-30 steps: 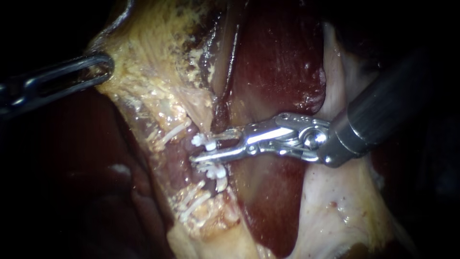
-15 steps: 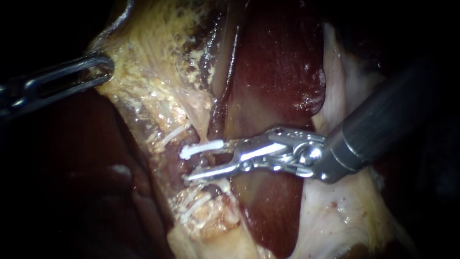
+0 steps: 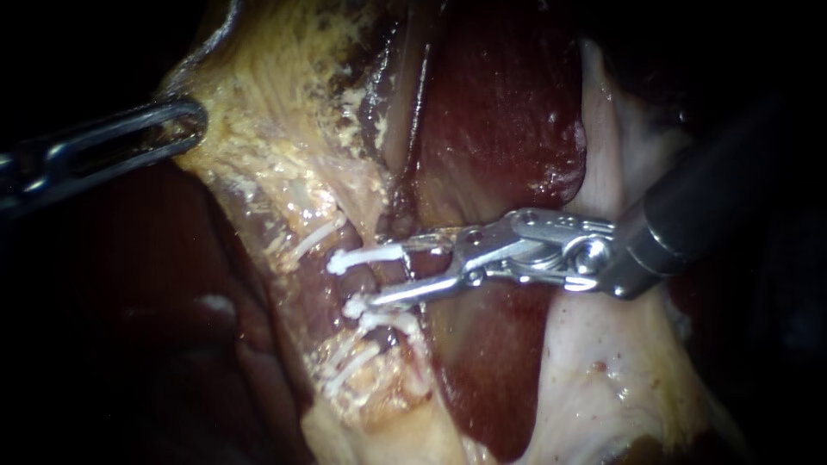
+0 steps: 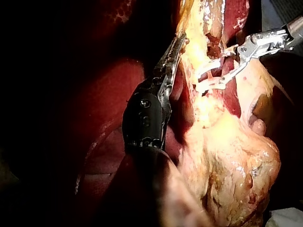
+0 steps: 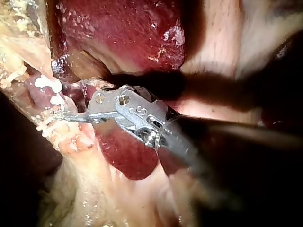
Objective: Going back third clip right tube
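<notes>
My right instrument [image 3: 379,277] comes in from the right with its jaws open around a reddish tube [image 3: 383,277], which they do not grip. A white clip [image 3: 366,257] crosses the tube just beyond the upper jaw's tip. Another white clip [image 3: 379,317] sits under the lower jaw. The right wrist view shows the same open jaws [image 5: 71,108] beside white clips [image 5: 47,84]. My left instrument [image 3: 185,120] enters from the left, shut on the yellowish gallbladder tissue [image 3: 258,112] at its edge. The left wrist view shows those jaws [image 4: 176,49] pinching that tissue.
Dark red liver [image 3: 508,112] lies behind the right instrument and to the left [image 3: 129,284]. Further white clips [image 3: 310,239] [image 3: 349,366] sit on the fatty strip above and below the jaws. Pale membrane [image 3: 594,362] spreads under the right shaft.
The right jaws have stayed open and have drawn back to the right and slightly up. The white clip stayed on the tube. The left instrument has held still.
</notes>
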Action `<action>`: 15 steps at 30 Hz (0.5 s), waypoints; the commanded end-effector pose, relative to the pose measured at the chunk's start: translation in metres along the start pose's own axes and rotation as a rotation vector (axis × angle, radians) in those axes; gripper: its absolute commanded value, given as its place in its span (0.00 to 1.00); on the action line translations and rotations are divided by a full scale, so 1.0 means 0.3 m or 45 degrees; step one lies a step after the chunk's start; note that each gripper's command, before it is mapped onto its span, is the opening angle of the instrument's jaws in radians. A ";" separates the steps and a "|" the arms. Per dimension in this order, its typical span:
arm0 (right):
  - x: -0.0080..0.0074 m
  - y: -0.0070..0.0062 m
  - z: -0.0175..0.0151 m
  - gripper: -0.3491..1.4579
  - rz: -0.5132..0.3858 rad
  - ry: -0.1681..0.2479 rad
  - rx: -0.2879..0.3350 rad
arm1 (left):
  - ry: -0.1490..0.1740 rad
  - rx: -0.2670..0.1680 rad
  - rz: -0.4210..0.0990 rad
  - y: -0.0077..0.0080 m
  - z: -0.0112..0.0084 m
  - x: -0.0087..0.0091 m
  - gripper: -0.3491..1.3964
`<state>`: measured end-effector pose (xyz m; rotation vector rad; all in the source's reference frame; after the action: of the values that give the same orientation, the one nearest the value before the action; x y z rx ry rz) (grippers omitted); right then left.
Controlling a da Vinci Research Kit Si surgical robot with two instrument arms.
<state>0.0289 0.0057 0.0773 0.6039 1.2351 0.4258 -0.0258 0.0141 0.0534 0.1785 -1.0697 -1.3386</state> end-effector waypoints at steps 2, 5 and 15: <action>0.0017 -0.0018 -0.003 0.53 -0.074 -0.003 0.010 | 0.000 0.001 0.000 0.0000 0.0000 -0.0001 0.00; 0.0057 -0.0046 -0.009 0.53 -0.186 -0.006 0.024 | 0.001 0.004 0.001 0.0000 0.0001 0.0001 0.00; 0.0143 -0.0104 -0.026 0.53 -0.247 0.019 0.022 | 0.006 0.023 0.002 -0.0006 0.0016 0.0014 0.00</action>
<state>0.0223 0.0074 0.0705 0.4890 1.3001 0.2587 -0.0264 0.0139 0.0538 0.1929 -1.0776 -1.3279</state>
